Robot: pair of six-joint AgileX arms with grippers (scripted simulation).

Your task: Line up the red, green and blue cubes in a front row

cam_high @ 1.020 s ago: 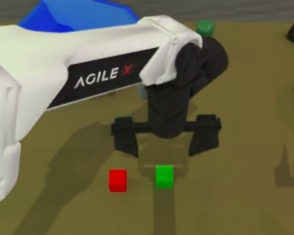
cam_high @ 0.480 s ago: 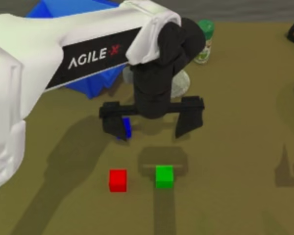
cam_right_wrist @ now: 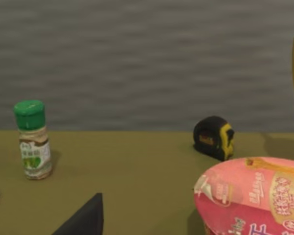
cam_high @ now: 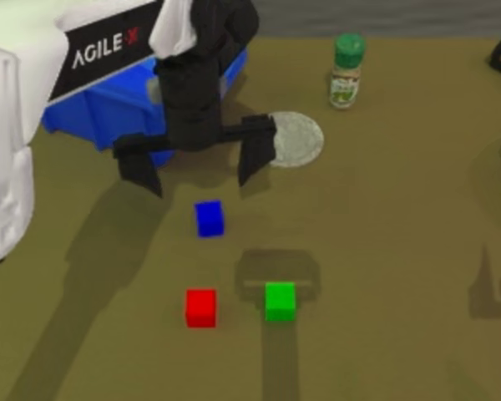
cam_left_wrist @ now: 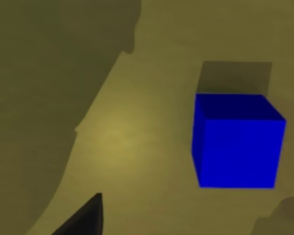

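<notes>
Jaws wide on your left gripper point(cam_high: 198, 164), poised behind blue cube point(cam_high: 209, 218); red cube point(cam_high: 200, 307) and green cube point(cam_high: 280, 301) already rowed.

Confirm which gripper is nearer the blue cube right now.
Left. The left gripper hangs open just behind the blue cube, which lies free on the table. The right gripper is out of the top view; its wrist camera faces the seasoning bottle, far off.

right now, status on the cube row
Left pincer open, empty, above the blue cube. Red cube and green cube side by side in front; blue behind them. Right arm unseen. Nothing blocking.
</notes>
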